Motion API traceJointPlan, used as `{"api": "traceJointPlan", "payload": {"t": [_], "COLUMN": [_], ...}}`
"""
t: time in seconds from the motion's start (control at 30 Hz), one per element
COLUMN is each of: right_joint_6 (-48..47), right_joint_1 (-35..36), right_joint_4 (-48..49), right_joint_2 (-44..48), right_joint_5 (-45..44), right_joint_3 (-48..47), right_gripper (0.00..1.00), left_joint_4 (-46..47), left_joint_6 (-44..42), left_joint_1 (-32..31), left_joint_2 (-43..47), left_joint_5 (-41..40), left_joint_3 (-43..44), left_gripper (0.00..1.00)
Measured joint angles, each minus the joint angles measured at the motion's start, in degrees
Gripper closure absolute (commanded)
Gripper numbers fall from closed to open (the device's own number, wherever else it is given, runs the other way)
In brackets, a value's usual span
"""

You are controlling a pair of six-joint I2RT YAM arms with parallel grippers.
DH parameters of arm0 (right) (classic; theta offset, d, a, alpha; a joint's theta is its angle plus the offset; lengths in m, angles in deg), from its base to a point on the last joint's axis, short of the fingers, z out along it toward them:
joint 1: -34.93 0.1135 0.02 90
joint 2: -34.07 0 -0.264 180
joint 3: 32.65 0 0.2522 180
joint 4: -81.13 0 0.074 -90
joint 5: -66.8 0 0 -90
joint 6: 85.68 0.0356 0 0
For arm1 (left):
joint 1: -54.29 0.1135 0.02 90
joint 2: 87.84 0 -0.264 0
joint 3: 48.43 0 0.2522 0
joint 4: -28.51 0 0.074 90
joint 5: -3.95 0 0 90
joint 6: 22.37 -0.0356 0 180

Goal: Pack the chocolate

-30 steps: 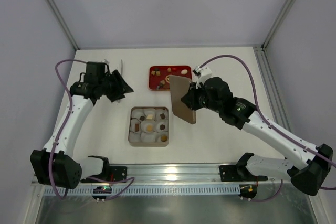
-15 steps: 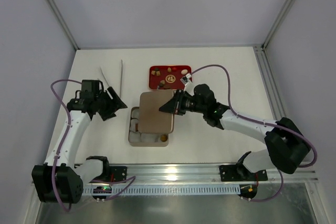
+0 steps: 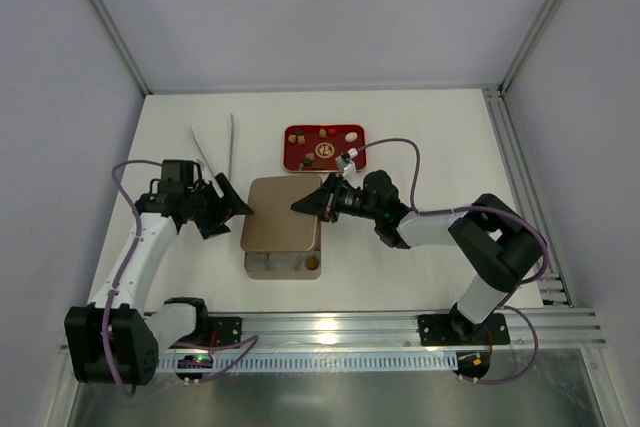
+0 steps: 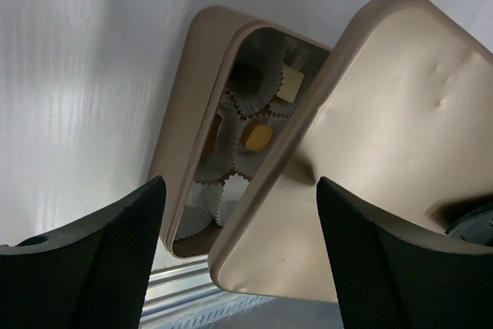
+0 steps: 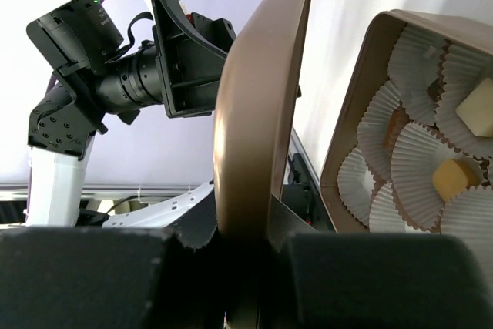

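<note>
— At the table's middle, beneath a tilted gold lid (image 3: 283, 217): the tin (image 3: 280, 274), bare only along its six-o'clock strip. Any chocolate (image 4: 258, 136) inside?

— Yes: tan and cream cubes, nested in white paper cups (image 4: 262, 75). More on the red tray (image 3: 290, 145), at twelve o'clock from the tin.

— State of the right gripper (image 3: 308, 204)?

— Clamped on the gold lid at its three-o'clock edge, pads pinching the rim; holds it slanted above the tin, not seated.

— And the left gripper (image 3: 232, 203)?

— Hovers at nine o'clock of the lid, jaws spread wide, one fingertip apparently touching the lid's edge.

— Handling of the sweets?

— Probably very light and firm enough for a pinch, yet easy to dent, smear or flick away. Best taken from straight above: across two flat sides on a cube, across the widest part on a round one, with a gentle squeeze. Likely slippery once warmed. Worth avoiding any push down into the crinkled cups, thin and quick to fold.
</note>
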Motion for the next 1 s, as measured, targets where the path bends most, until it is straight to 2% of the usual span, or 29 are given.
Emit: {"api": "traceJointPlan", "payload": {"t": [0.27,1.0], "right_joint_6": [3.87,5.33], "right_joint_1": [0.66,0.76], "right_joint_4": [6.71,11.15], "right_joint_2": [-5.81,-10.47], "right_joint_5": [1.22,4.44], "right_joint_3": [0.11,3.26], "right_gripper": [0.96,0.96], "left_joint_4": [2.25,6.82], "left_joint_6": [0.26,3.08], "left_joint_1": [0.0,-1.01], "left_joint_2": [-0.28,-0.28], "left_joint_5": [1.42,3.85], "left_joint_3": [-1.55,-5.92], "left_gripper": [0.22,0.22]}}
